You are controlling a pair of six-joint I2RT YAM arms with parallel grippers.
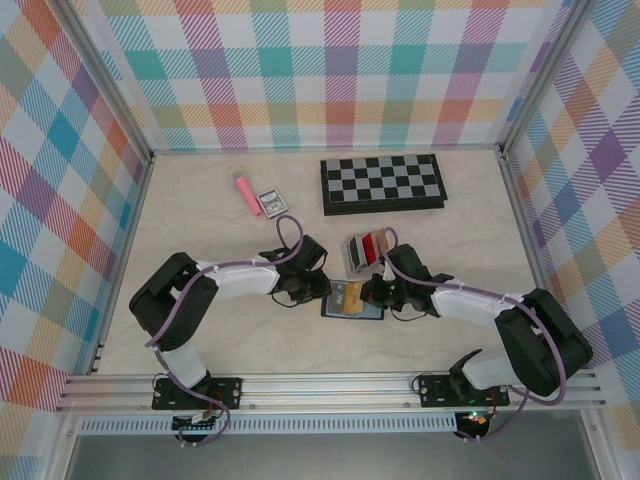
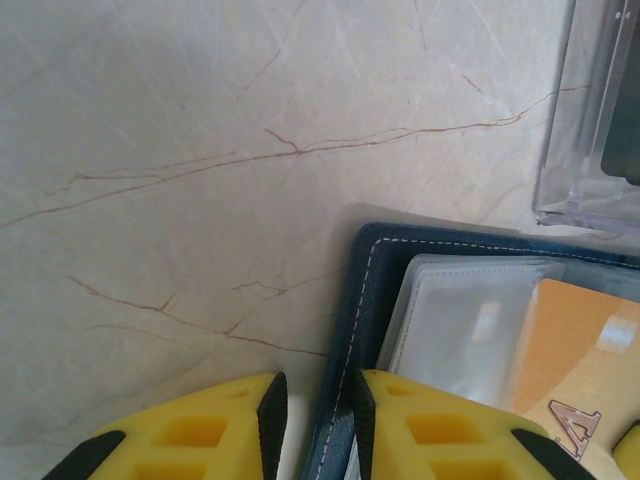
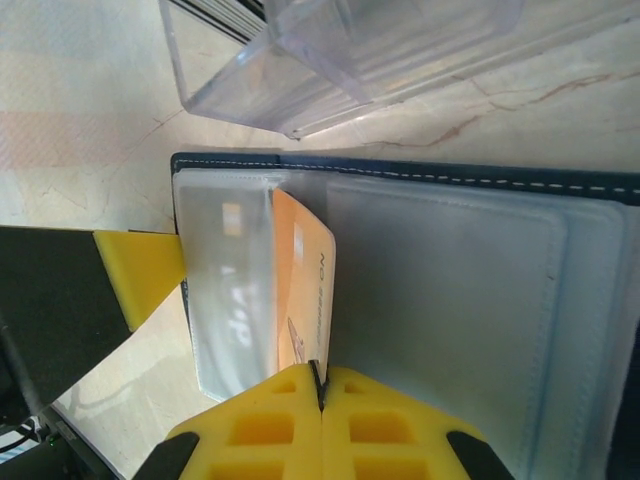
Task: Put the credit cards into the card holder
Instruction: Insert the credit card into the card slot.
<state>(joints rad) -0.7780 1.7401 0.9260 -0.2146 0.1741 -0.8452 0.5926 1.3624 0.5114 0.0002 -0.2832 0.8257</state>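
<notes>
Holder (image 2: 352, 300): lies open on the tabletop (image 1: 200, 230), inner pockets facing up.

Orange card (image 3: 312, 270): lies on the holder's inner face. One long edge is tucked under the clear pocket flap and the rest is exposed. It is not seated.

Right claw (image 3: 320, 385): over the middle of the open holder, tips pressed together. The card's end runs into the seam between them, so it appears to be pinching the card.

Left claw (image 2: 317, 395): at the holder's left edge, jaws narrow, with the navy border between the pads. It is holding the holder down.

Stand (image 1: 368, 248): a clear stand just beyond the holder, carrying the remaining cards (image 1: 375, 245), red and dark ones among them.

Step in hand, as judged: insertion of the first card, partly done.

Next move, as judged:
- The right claw pushes the card along the pocket, flat to the holder and in line with the pocket mouth, until the flap covers it.
- The left claw keeps its grip so the holder does not slide.
- A tilted card would likely jam against the flap's stitched edge.
- The right claw lets go only once the card is seated, then goes to the stand for another.
</notes>
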